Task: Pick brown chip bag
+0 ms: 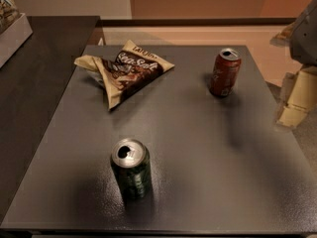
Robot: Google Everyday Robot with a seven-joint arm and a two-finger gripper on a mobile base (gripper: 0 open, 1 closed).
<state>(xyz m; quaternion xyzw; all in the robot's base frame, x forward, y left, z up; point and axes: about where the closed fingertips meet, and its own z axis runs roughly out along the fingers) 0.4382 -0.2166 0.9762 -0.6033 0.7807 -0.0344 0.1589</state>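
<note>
The brown chip bag (124, 71) lies crumpled on the grey table (198, 148) at its far left, with white "Sea Salt" lettering facing up. My gripper (296, 99) shows at the right edge of the camera view, off the table's right side and far from the bag, with pale beige parts under a grey arm link (306, 31). It holds nothing that I can see.
A red can (224, 72) stands upright at the table's far right. A green can (131, 167) stands upright near the front, left of centre. A darker counter (34, 83) adjoins the table's left side, with a white box (12, 31) on it.
</note>
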